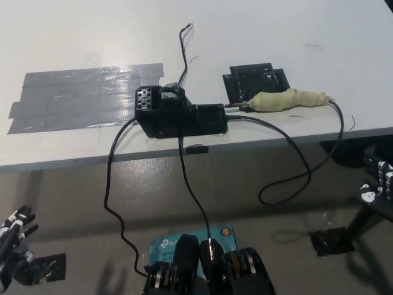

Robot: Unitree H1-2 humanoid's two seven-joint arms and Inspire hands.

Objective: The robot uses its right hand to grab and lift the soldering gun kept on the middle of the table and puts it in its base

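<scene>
Head view shows a white table. Soldering gun, with its pale wrapped handle, lies on the table at about 2 o'clock, its tip touching the black base near the middle. Left hand rests low at 8 o'clock, fingers apart, holding nothing. Right hand peeks in at 4 o'clock; I cannot tell if it is open. Grey tape sits at 10 o'clock.
</scene>
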